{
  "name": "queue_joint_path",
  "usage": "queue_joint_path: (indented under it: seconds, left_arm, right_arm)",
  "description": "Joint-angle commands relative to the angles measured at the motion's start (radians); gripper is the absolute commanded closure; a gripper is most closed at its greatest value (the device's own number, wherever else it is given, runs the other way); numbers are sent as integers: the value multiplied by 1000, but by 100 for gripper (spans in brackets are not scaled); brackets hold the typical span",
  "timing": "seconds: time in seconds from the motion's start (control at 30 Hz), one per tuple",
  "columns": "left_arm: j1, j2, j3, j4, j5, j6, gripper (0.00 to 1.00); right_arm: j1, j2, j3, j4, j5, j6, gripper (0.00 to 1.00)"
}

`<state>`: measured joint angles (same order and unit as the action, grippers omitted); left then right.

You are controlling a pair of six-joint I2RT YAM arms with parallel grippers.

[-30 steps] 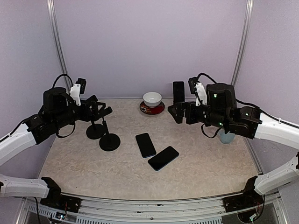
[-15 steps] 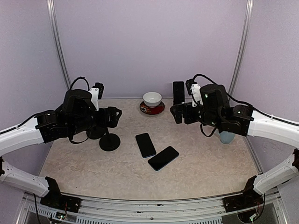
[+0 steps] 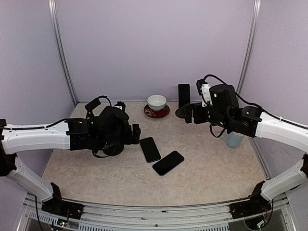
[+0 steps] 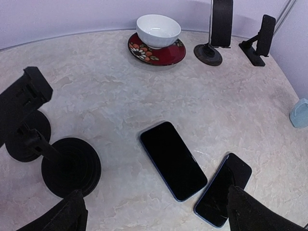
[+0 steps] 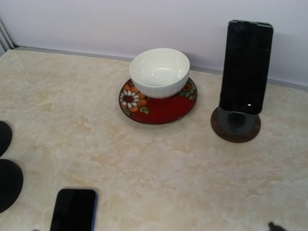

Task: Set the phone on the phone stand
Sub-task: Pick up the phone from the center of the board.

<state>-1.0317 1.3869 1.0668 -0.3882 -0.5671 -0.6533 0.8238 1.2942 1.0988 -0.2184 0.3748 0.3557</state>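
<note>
Left wrist view: 2 black stands [image 4: 71, 166] at left, 1 cradle cut by the left edge. Blue cup [image 4: 299, 113] cut by the right edge.

Top view: left arm [image 3: 96, 134] covers those stands. Cup half behind right arm [image 3: 240, 120].

Right wrist view: phone [image 5: 73, 210] cut off at the bottom, stand bases cut at the left edge.
</note>
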Motion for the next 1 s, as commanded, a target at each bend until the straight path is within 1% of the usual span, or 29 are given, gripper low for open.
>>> queue_joint_path:
  seconds: [0.0, 0.17, 0.43, 0.73, 0.97]
  left_arm:
    - [-11, 76, 39, 29, -13, -88, 1]
    - [-14, 182, 76, 34, 12, -141, 1]
    - [-16, 363, 178, 17, 43, -187, 1]
    - [-16, 463, 212, 34, 59, -237, 1]
    - [-15, 501, 222, 27, 8, -267, 1]
  right_arm:
    - [-15, -21, -2, 20, -23, -8, 0]
    - [-22, -30, -10, 22, -31, -8, 0]
    - [-29, -48, -23, 29, -39, -11, 0]
    - [-34, -80, -50, 43, -40, -8, 0]
    - [-37, -87, -64, 50, -46, -7, 0]
